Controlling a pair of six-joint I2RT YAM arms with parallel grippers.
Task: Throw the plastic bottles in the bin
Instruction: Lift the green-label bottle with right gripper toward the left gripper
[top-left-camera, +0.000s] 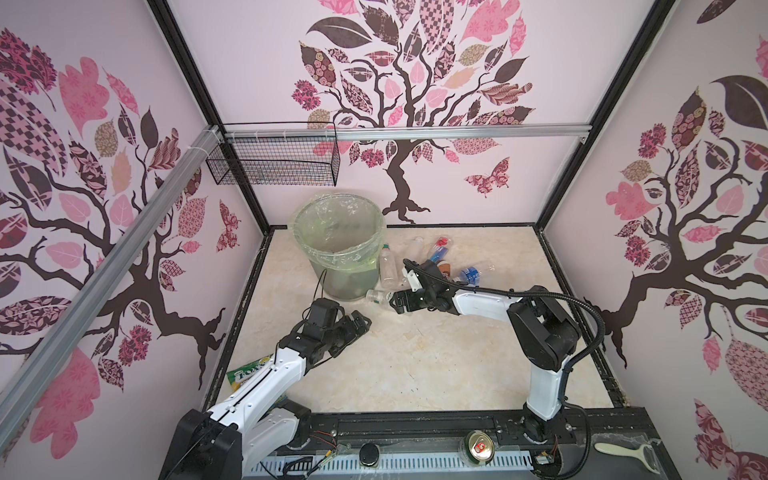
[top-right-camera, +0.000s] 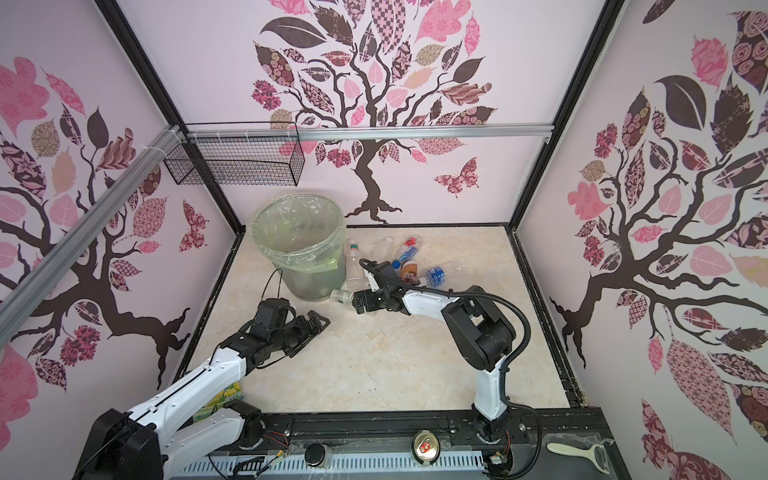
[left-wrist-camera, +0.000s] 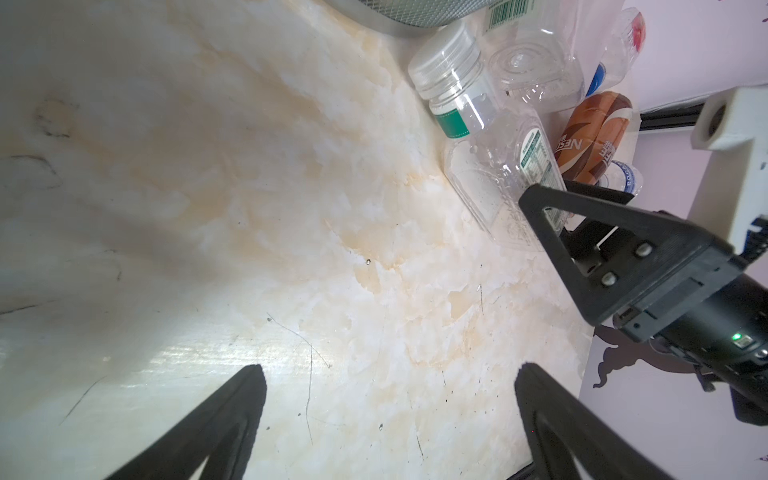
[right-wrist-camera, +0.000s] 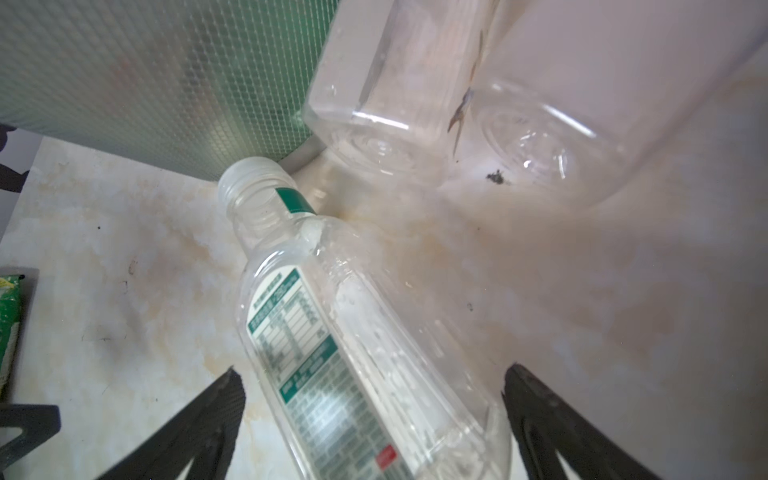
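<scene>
The right gripper (right-wrist-camera: 374, 374) stands wide open astride a clear bottle (right-wrist-camera: 324, 332) with a green-and-white label. The bottle lies on the table (top-left-camera: 415, 353), its cap at the foot of the bin (top-left-camera: 349, 278). The left gripper (top-left-camera: 361, 322) hangs wide open and empty nearby. More plastic bottles (top-left-camera: 436, 257) lie beside the bin.

My pincer (right-wrist-camera: 374, 372) stands spread wide. A clear bottle with a green-and-white label (right-wrist-camera: 332, 332) lies on the marbled counter (right-wrist-camera: 124, 270) between its fingers. The bottle's white cap (right-wrist-camera: 249, 178) points to eleven o'clock, just short of the dimpled grey-green wall of the bin (right-wrist-camera: 166, 83). At one o'clock lie two more clear bottles (right-wrist-camera: 374, 104), bases toward me, side by side. A green packet (right-wrist-camera: 8, 324) shows at nine o'clock.
</scene>
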